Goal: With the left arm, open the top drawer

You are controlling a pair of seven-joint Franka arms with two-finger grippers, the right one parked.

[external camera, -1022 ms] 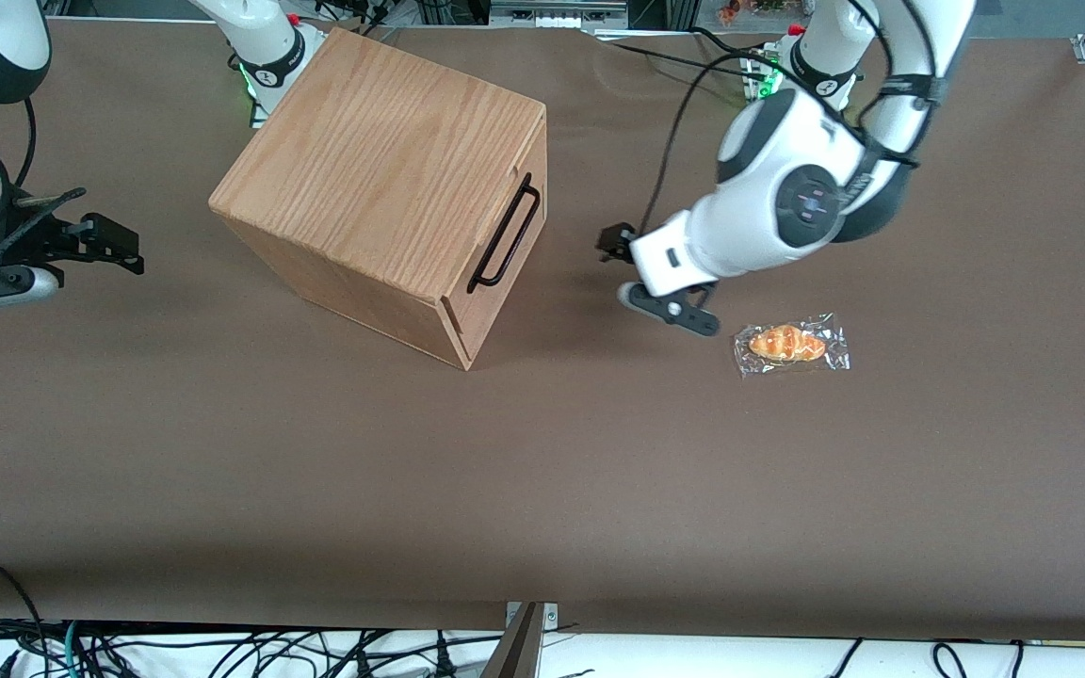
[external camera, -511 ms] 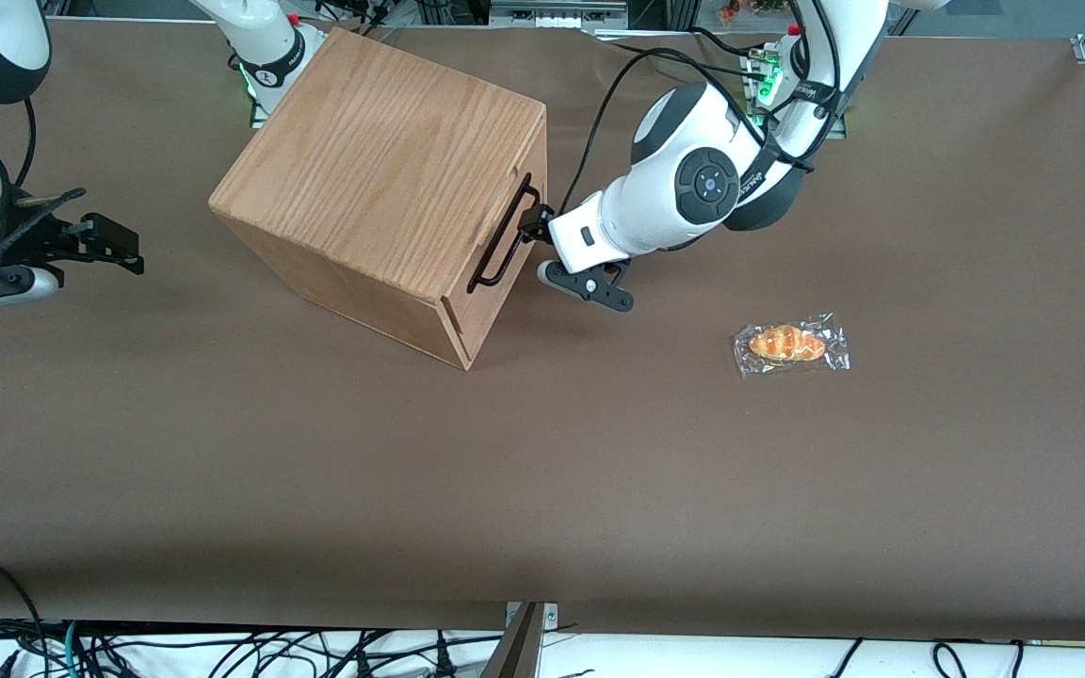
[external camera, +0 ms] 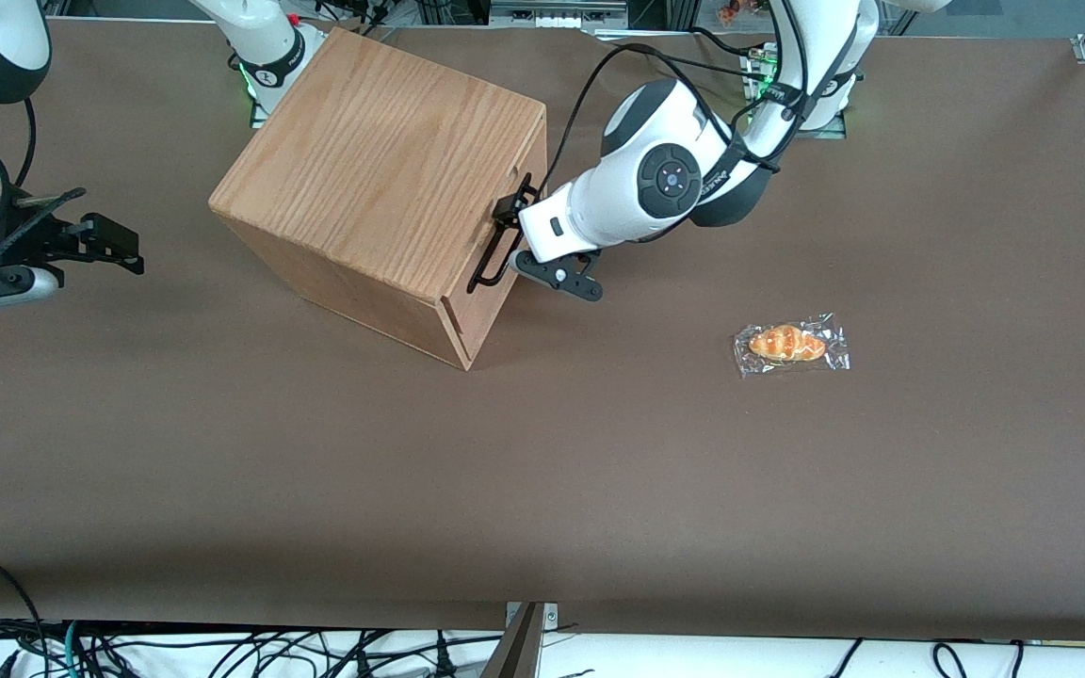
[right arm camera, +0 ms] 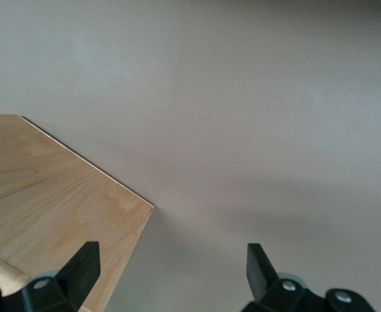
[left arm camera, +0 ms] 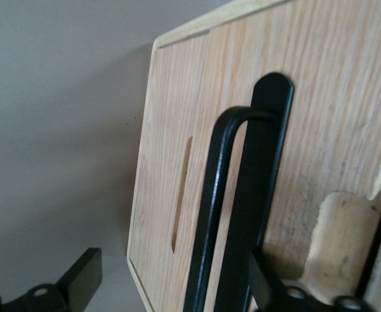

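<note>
The oak cabinet (external camera: 382,174) stands on the brown table, its front turned toward the working arm's end. The top drawer's front (external camera: 497,292) is flush with the cabinet and carries a long black bar handle (external camera: 491,264). The left arm (external camera: 655,184) reaches in from above, and its black gripper (external camera: 508,221) is at the handle. In the left wrist view the drawer front (left arm camera: 171,169) and the handle bar (left arm camera: 210,214) are close up. The gripper (left arm camera: 174,292) is open, and the bar runs between its two fingers (left arm camera: 80,286) without being squeezed.
A wrapped croissant (external camera: 790,344) lies on the table toward the working arm's end, nearer the front camera than the arm. The table's brown mat (external camera: 542,471) stretches toward the front camera. Cables hang at the table's front edge.
The left arm has swung from near the croissant to the cabinet front, bringing its gripper up to the handle. The drawer has not moved.
</note>
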